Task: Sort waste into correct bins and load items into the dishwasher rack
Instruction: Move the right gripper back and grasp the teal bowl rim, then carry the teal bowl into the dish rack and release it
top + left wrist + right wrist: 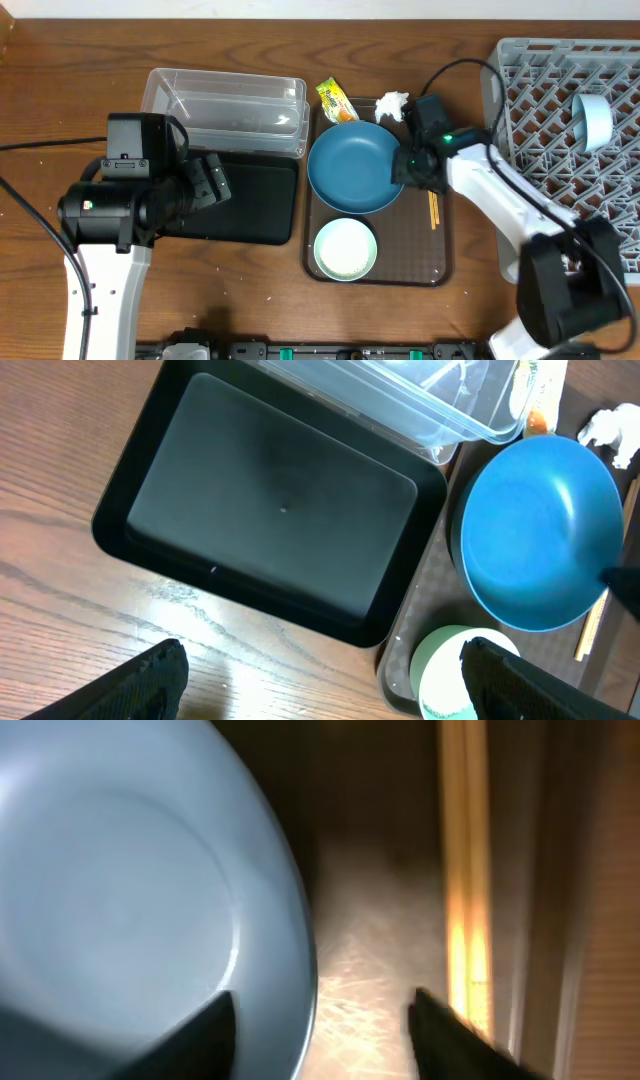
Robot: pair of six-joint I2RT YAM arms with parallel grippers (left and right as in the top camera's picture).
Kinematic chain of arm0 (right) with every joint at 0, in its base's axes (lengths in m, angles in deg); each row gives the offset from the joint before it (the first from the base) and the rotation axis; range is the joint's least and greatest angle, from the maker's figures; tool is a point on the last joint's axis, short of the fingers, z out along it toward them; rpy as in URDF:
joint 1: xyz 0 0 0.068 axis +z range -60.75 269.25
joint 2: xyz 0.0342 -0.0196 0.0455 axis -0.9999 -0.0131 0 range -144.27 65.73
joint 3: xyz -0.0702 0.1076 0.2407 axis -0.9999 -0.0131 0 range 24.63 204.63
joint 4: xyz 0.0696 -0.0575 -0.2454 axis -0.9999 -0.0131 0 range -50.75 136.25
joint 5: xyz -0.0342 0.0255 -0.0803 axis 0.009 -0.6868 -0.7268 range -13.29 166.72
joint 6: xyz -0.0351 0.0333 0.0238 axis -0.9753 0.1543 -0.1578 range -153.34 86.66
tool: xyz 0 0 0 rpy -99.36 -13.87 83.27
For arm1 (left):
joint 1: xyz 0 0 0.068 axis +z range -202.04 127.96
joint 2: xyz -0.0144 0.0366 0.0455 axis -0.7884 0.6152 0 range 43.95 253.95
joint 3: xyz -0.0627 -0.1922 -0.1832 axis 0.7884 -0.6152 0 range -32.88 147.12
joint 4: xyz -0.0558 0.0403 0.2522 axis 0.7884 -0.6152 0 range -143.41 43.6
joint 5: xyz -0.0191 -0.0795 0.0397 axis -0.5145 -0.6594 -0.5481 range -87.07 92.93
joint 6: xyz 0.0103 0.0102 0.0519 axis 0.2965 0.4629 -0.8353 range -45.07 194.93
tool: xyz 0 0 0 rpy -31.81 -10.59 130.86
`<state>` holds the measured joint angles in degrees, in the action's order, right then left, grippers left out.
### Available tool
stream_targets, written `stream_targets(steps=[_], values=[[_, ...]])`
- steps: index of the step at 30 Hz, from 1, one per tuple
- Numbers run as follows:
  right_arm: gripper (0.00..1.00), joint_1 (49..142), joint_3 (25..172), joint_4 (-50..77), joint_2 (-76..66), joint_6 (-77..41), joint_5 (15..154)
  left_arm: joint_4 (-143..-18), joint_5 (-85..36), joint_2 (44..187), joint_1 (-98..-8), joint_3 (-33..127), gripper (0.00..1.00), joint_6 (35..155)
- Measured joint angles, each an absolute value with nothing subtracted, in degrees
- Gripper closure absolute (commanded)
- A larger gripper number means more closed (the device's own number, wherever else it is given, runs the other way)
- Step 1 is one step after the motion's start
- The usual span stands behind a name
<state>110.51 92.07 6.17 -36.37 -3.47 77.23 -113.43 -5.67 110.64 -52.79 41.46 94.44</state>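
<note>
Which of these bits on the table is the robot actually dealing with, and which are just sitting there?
Part of the job: blue plate, pale green bowl, light blue bowl, chopsticks, snack wrapper, tissue, clear tub, black tray, grey rack.
Just there: brown serving tray, wooden table.

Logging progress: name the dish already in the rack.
The light blue bowl, standing on edge in the rack; the plate and green bowl lie on the brown tray.
</note>
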Motion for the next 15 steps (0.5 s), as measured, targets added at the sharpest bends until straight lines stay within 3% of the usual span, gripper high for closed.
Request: stream_targets(steps=[1,5,15], values=[[0.77,110.5,92.1,6.3,-37.5,-2.5,77.4,-113.4,-5.7,110.6,-52.8,41.5,0.11,94.4],[0.98,110.5,92.0,6.3,-40.8,0.9,78.3,-113.4,-5.7,110.6,-52.8,41.5,0.10,94.4],[0.99,106.4,91.7,6.2,-32.2,1.5,75.2,-113.4,-5.7,110.6,-52.8,41.5,0.10,94.4]])
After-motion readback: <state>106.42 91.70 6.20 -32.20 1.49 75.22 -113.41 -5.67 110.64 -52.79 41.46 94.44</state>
